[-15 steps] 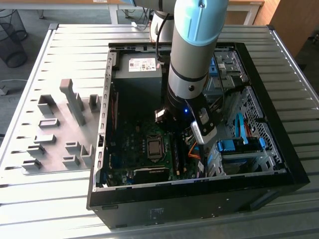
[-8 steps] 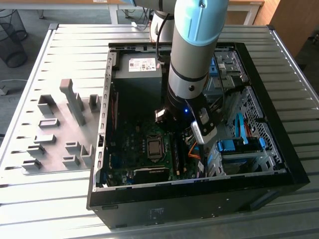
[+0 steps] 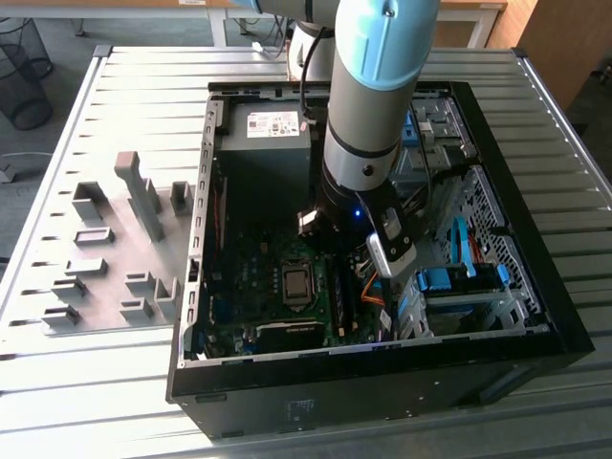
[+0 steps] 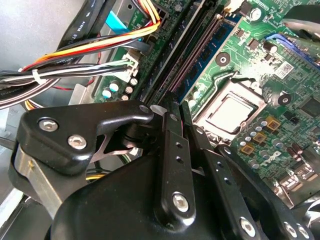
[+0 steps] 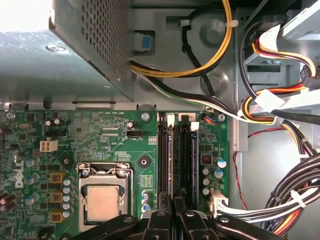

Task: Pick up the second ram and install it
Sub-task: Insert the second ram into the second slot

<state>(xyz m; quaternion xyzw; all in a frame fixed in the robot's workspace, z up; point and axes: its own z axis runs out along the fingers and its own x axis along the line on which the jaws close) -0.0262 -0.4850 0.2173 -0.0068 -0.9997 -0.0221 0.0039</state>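
The second ram (image 4: 202, 52), a thin blue-green stick with black chips, stands on edge in line with the black memory slots (image 5: 166, 160) of the motherboard (image 5: 95, 135). It runs straight out from between my fingertips. My gripper (image 4: 174, 111) is low over the slots inside the open computer case (image 3: 535, 335). Its black fingers (image 5: 159, 220) are pressed close together on the stick's near part. In the exterior view the arm (image 3: 368, 124) reaches down into the case and covers the gripper. A green stick (image 3: 340, 298) shows just below it.
The CPU socket (image 5: 102, 202) lies beside the slots. The power supply (image 3: 268, 143) fills the case's far corner. Cable bundles (image 5: 280, 115) hang close by. Blue drive-bay latches (image 3: 449, 280) sit at the exterior view's right, grey holder blocks (image 3: 143, 201) on the slatted table at its left.
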